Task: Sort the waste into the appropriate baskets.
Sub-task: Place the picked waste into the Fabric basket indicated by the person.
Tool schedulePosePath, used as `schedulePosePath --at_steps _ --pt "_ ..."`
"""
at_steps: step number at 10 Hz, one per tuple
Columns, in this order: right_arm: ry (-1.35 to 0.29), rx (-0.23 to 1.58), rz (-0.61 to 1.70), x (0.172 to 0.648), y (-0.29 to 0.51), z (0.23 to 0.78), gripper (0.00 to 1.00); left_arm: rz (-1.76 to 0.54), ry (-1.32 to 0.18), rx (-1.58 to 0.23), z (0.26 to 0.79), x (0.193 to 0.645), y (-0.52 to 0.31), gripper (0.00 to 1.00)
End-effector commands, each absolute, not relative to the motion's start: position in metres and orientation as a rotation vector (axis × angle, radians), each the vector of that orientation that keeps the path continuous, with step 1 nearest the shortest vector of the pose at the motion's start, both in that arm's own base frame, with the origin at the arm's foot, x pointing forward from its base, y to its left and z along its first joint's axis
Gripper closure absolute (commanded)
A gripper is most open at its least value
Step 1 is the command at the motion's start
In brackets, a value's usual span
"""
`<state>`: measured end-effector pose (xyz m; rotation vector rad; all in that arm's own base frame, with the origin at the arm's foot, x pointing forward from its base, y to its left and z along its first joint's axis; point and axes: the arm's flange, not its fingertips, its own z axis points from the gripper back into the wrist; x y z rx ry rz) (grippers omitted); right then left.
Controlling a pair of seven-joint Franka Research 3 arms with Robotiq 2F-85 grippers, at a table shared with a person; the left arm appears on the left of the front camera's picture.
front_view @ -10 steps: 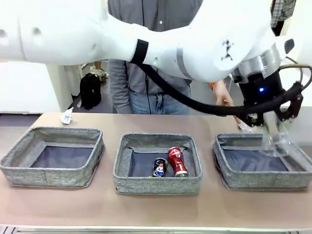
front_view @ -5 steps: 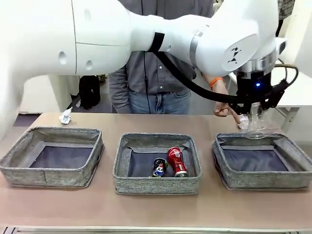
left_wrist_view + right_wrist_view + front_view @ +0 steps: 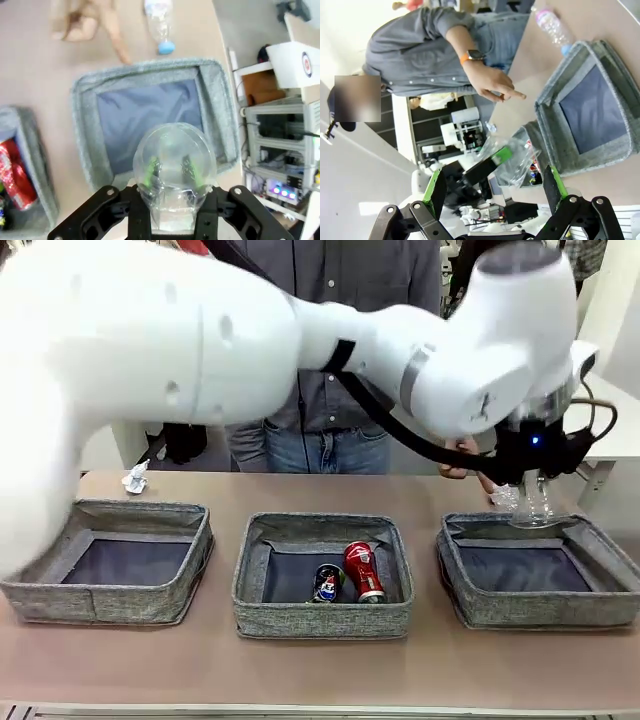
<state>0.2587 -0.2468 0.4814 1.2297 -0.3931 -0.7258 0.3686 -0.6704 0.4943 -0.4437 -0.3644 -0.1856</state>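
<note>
Sitting upper left on the table, the paper wad [image 3: 136, 478] lies behind the left basket [image 3: 100, 602]. Red can [image 3: 364, 570] and dark blue can [image 3: 326, 583] lie in the middle basket [image 3: 322, 621]. At right, the left gripper [image 3: 170, 169] has its fingers clamped on the clear plastic cup [image 3: 536, 511] above the right basket [image 3: 540, 609], with the small bottle [image 3: 159, 22] just behind. The right gripper [image 3: 495, 183] has its fingers spread apart.
</note>
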Motion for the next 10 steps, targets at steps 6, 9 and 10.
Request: schedulePosePath --at_steps 6,9,10 --pt "-0.394 1.222 -0.737 0.2607 -0.2490 0.4851 0.00 -0.167 -0.500 -0.463 0.4679 0.3783 -0.6880 0.19" --pt "-0.394 1.222 -0.737 0.2607 -0.2490 0.4851 0.00 -0.159 -0.499 -0.475 0.4693 0.3790 -0.6856 0.00" --pt "-0.394 1.222 -0.737 0.2607 -0.2490 0.4851 0.00 -0.158 -0.499 -0.478 0.4712 0.3779 -0.6838 0.00"
